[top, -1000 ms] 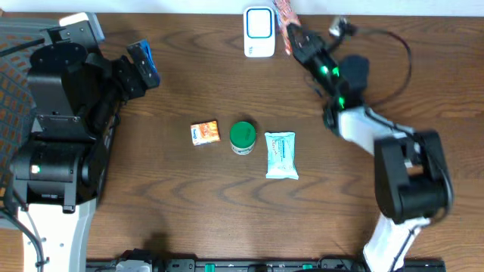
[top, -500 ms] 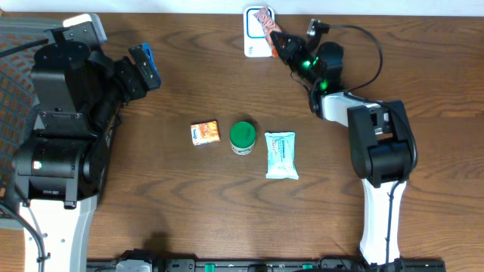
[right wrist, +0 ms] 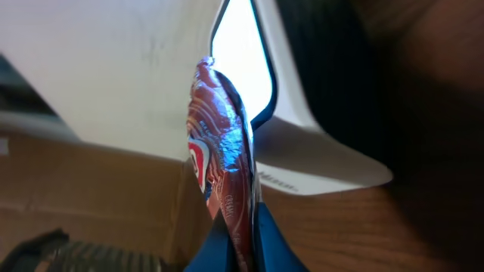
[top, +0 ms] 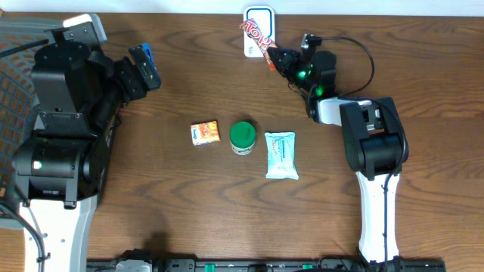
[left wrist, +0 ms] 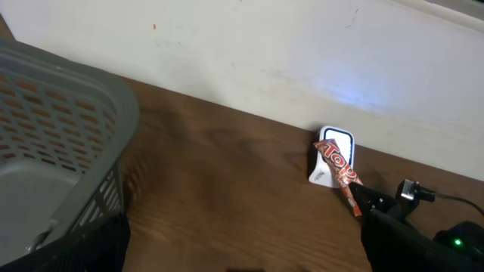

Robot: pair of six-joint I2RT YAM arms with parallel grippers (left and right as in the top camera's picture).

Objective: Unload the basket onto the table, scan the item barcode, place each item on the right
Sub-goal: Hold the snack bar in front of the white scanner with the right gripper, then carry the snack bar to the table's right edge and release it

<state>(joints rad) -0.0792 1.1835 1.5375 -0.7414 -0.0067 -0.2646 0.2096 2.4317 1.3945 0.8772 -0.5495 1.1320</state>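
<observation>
Red foil-wrapped snack bar (top: 255, 34) juts ahead of the right gripper (top: 275, 59), pinched tight in it, over the white blue-rimmed scanner (top: 254, 50); presenting step, next probably calls for turning the barcode scannerward

A box (top: 205, 133), tub (top: 243, 137) and packet (top: 280, 155) lay in a row mid-frame on the tabletop (top: 189, 204); the scanner (top: 260, 13) stood top centre, a snack bar (top: 255, 32) across it.
</observation>
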